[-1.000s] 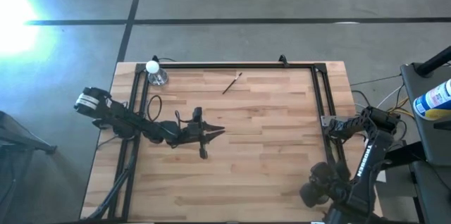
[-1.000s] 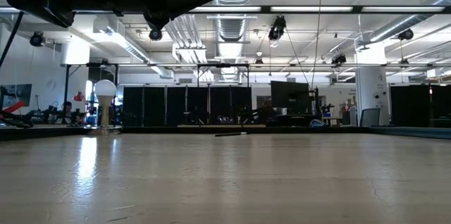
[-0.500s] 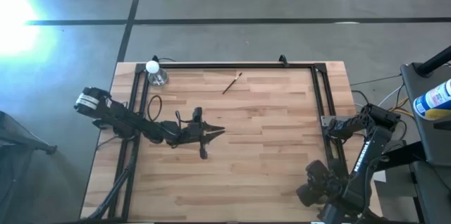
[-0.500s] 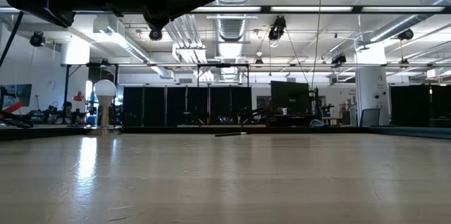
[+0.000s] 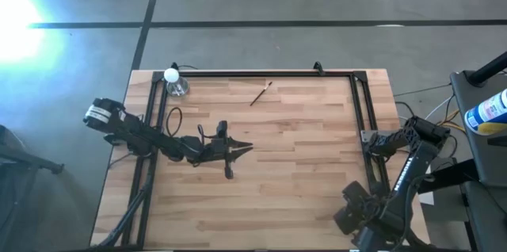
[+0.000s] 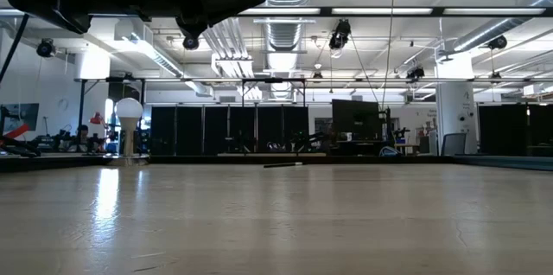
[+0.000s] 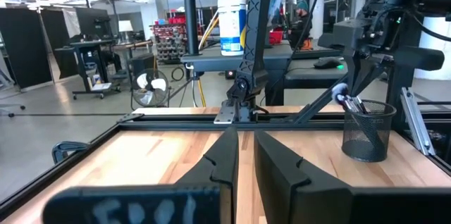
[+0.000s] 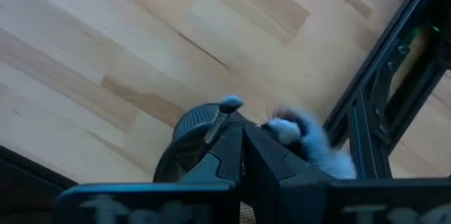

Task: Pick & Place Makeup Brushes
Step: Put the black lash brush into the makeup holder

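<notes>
1. Cup of black wire mesh (image 7: 368, 139) stands on the wooden table (image 5: 301, 181) at the right arm's side, close to the black frame rail; it holds several standing brushes (image 7: 350, 101) whose tips rise above its rim; how many cannot be told.
2. Seen from the right wrist, the same cup lies directly under the right gripper (image 8: 244, 136), whose fingers are pressed together; a small pale-blue tip and a fluffy white head poke up just beside the fingers; whether either is pinched cannot be told.
3. One loose makeup brush (image 5: 261, 93) lies flat on the table near the far edge, set at a slant; it is well apart from both arms and touches nothing else.
4. The left gripper (image 5: 247, 148) hangs above the middle of the table, pointing toward the right arm; the loose makeup brush lies beyond it, toward the far rail; its fingers stand a narrow slit apart with nothing between them.
5. The loose makeup brush is a thin dark stick; one end looks a little paler; its bristles are too small to make out.
6. A small clear bottle (image 5: 174, 84) with a round white cap stands upright at the far left corner, against the frame.
</notes>
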Available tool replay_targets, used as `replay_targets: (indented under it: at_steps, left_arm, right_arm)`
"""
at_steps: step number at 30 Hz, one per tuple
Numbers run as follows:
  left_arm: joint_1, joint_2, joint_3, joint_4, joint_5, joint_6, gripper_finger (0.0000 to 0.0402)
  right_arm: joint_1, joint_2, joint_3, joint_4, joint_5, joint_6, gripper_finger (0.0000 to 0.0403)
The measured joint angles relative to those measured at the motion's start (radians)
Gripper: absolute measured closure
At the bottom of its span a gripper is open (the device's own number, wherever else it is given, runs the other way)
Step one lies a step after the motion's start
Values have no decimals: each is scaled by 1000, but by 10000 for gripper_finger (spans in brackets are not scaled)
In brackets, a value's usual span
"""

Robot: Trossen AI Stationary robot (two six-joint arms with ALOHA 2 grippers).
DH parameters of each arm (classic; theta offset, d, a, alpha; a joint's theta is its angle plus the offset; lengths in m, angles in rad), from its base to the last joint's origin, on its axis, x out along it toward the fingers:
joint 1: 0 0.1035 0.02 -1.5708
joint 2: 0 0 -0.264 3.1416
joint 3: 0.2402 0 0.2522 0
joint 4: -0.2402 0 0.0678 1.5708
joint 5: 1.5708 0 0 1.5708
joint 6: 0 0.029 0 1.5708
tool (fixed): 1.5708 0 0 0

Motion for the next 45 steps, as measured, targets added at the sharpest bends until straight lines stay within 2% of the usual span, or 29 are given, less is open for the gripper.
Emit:
replay_targets:
  at_steps: [6, 19, 23, 29, 34, 37, 41, 45]
  left_arm:
    - [0, 0, 0, -3, 0, 0, 360]
    - [0, 0, 0, -17, 0, 0, 360]
    - [0, 0, 0, -19, 0, 0, 360]
    - [0, 0, 0, -29, 0, 0, 360]
    - [9, 0, 0, -46, 0, 0, 360]
    - [26, 0, 0, -77, 1, -6, 361]
    - [77, 0, 0, -174, 18, -43, 382]
    - [170, 0, 0, -264, 89, -100, 399]
  right_arm:
    - [1, 0, 0, -14, -1, 0, 394]
    - [-7, -2, 0, 54, 126, -94, 394]
    - [-26, 2, -23, 58, 112, -101, 394]
    - [-39, 1, -63, 30, 16, -100, 394]
    - [-40, -5, -60, -6, 32, -100, 394]
    - [-40, -14, -36, -28, 102, -119, 394]
    - [-43, -42, -20, -25, 282, -192, 394]
    - [-88, -68, -44, 35, 479, -380, 394]
